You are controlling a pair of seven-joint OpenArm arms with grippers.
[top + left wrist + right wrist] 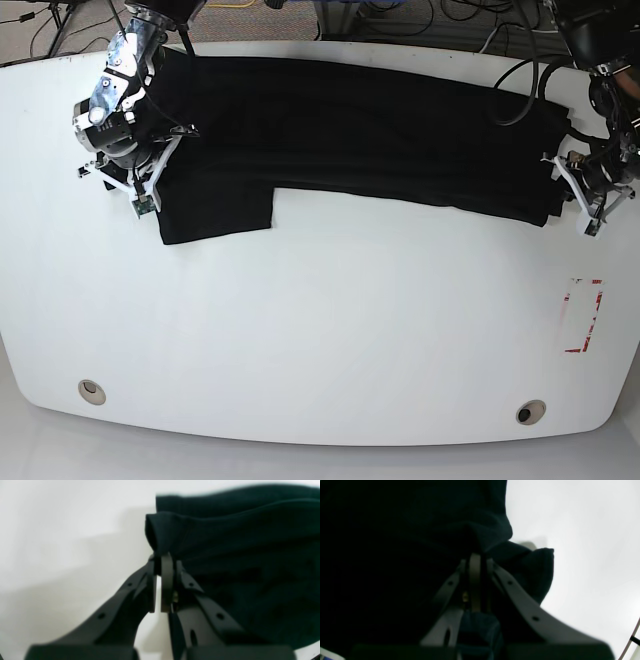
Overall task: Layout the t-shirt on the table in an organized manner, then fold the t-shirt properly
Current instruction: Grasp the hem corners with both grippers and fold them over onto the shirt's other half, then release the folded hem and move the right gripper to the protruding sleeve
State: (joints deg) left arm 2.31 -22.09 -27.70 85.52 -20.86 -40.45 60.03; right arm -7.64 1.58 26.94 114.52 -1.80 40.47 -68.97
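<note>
Folding step: both grippers clamped on t-shirt ends.
Right gripper (140, 185) pinches the t-shirt (350, 130) at scene left; shirt stretched across far tabletop (320, 330); left gripper (580, 195) pinches its right edge. Next, likely open together and release the shirt.

The setting reads as a robotics laboratory or test bench rather than a home. A large white desk (320, 330) with curved edges carries two round metal grommet holes (92, 391) and a red tape rectangle (583, 316) marked on its surface. Two black robot arms (125, 95) stand at its sides. Behind the far edge, loose black cables (420, 20) trail over a grey carpeted floor (60, 40), beside what appears to be equipment framing
</note>
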